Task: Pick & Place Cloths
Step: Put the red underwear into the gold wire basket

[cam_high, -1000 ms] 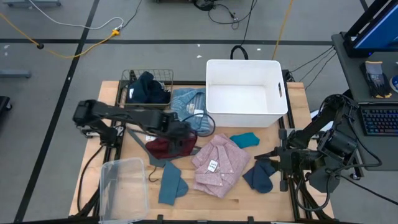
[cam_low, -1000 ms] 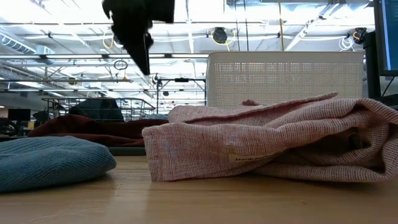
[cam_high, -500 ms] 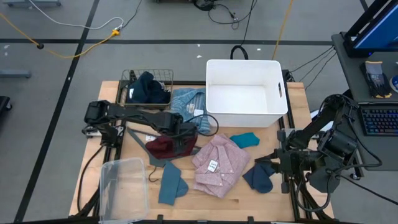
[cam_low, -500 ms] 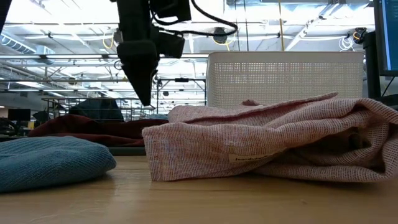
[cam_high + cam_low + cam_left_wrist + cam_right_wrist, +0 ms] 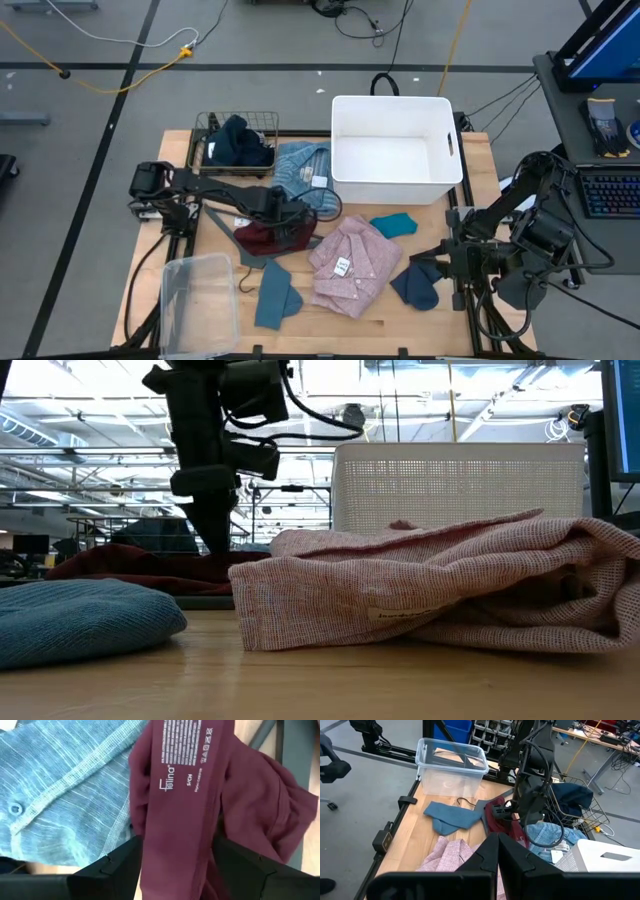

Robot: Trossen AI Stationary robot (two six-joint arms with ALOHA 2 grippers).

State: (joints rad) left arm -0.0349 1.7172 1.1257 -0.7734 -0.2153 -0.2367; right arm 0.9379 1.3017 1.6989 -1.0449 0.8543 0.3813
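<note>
The left gripper (image 5: 175,865) has its fingers spread around the maroon cloth (image 5: 268,237); the right gripper (image 5: 498,851) waits, fingers together. The white bin (image 5: 395,178) is empty, so all cloths remain.

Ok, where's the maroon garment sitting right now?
In the high view the crumpled maroon fabric garment lies left of centre, between the light blue striped shirt and the pink shirt, with the left hand down over it.

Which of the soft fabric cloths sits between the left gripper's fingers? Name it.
The maroon cloth: it alone runs between the left gripper's two open fingers, beside the light blue striped shirt.
</note>
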